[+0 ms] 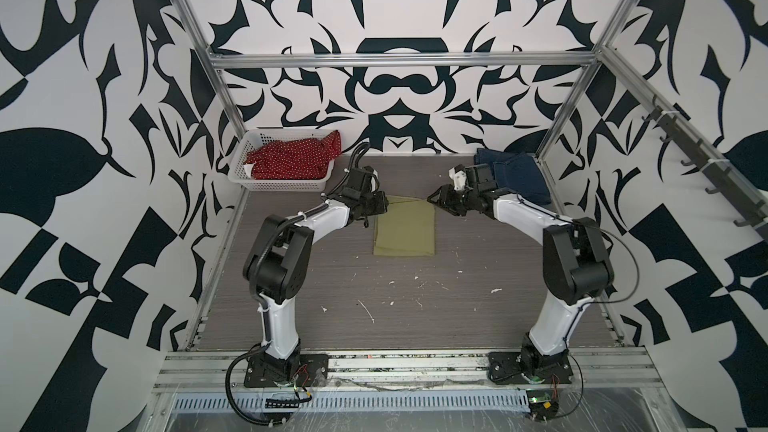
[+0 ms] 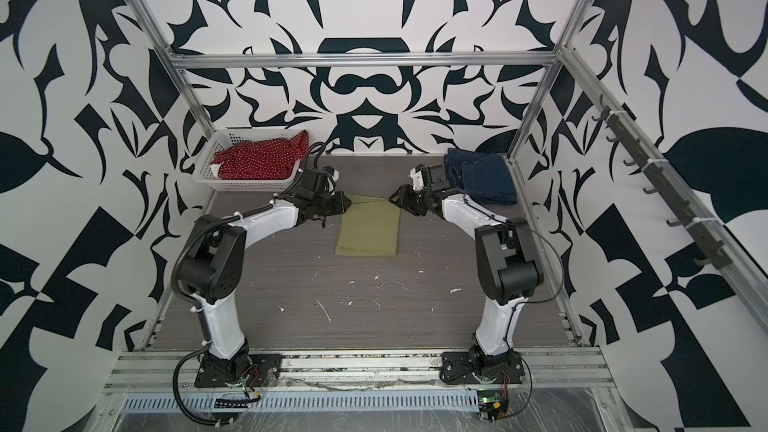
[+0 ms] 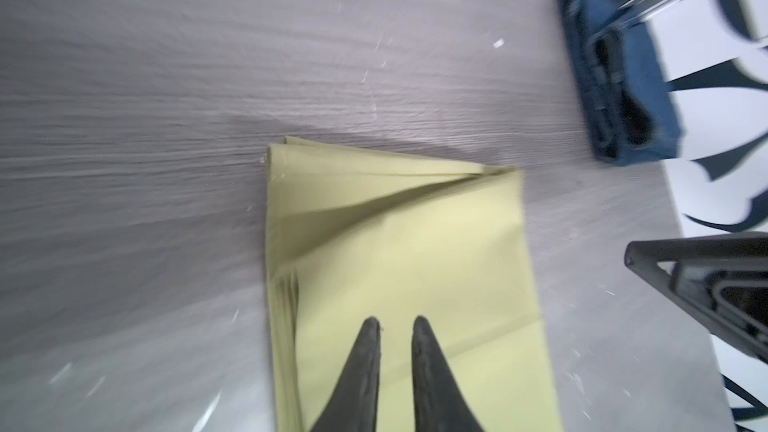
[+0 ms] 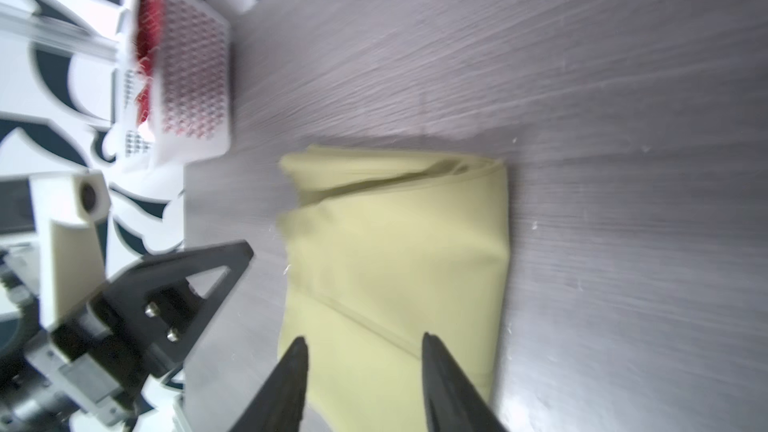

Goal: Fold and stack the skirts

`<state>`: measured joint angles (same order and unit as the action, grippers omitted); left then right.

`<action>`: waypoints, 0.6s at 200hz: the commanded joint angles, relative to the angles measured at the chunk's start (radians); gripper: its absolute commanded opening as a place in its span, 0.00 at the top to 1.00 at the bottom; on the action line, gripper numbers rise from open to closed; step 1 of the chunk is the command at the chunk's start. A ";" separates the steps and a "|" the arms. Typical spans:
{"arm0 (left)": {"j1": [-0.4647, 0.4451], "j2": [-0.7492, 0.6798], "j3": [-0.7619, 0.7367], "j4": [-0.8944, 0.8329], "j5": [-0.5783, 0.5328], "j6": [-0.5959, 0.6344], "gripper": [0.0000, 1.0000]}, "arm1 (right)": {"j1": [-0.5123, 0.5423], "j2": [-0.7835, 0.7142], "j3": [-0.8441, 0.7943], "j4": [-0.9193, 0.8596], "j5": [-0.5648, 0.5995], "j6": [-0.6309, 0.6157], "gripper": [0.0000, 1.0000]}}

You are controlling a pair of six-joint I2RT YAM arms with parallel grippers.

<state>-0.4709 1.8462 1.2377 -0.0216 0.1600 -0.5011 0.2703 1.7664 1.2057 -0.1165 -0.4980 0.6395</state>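
The olive-green skirt lies folded into a rectangle in the middle of the table. My left gripper hovers at its far left corner, jaws a narrow gap apart with only cloth showing below. My right gripper is at the far right corner, open wide over the cloth and holding nothing. The dark blue denim skirt lies folded at the back right. The red polka-dot skirt sits crumpled in the basket.
The white perforated basket stands at the back left of the table against the wall. Metal frame posts rise at the back corners. Small white scraps dot the near half of the grey table.
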 commanded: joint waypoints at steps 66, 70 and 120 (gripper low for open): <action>-0.043 0.029 -0.228 0.085 0.016 -0.031 0.89 | 0.000 -0.017 -0.216 0.020 -0.014 -0.054 0.35; -0.044 0.036 -0.231 0.089 0.015 -0.033 0.89 | -0.001 -0.013 -0.218 0.025 -0.014 -0.048 0.35; -0.043 0.068 -0.252 0.115 0.004 -0.042 0.91 | 0.006 0.082 -0.243 0.205 -0.069 0.032 0.35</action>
<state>-0.5171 1.8866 1.0119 0.0875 0.1764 -0.5312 0.2703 1.8133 0.9646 -0.0330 -0.5270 0.6327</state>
